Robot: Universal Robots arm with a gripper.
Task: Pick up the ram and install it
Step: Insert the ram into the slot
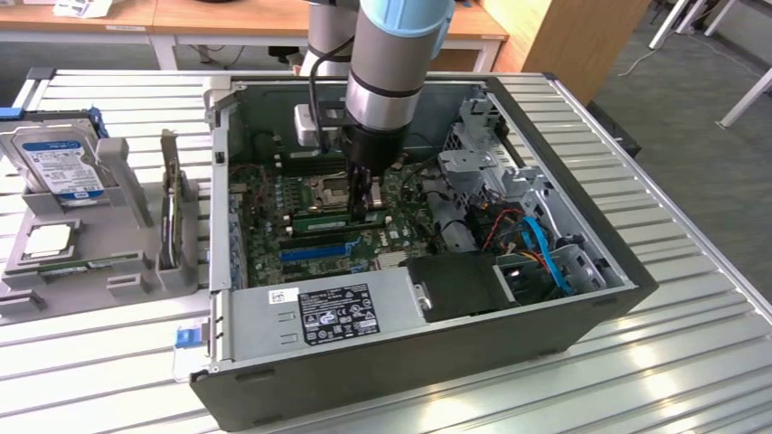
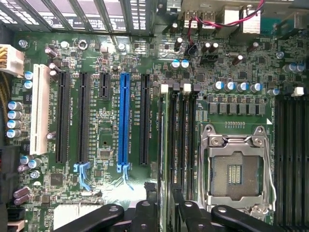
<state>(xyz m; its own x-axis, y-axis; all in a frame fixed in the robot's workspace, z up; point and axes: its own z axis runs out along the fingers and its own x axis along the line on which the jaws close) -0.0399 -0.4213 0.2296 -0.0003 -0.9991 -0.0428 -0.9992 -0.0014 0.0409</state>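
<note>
Wrist view looks straight down on the motherboard, where the ram stands on edge in one of the black memory slots, directly under the end effector. The end effector's black fingers sit parted on either side of the stick, so it reads as open and gripping nothing. The stick runs the full length of its slot and sits between the white latches. That suggests it is in its place, though whether it is fully clicked home cannot be told. The empty processor socket lies just to one side of the end effector, and the blue expansion slot is a little off to the other side.

From the exterior view, the arm comes down vertically into the open computer case, which lies on its side so the board faces up to the end effector. The ram shows as a green strip just beneath it.

The case rests on a bench of ribbed metal slats. Well away from the end effector, a grey parts holder keeps a hard drive and a square processor chip. Wooden desks and grey floor lie beyond.
</note>
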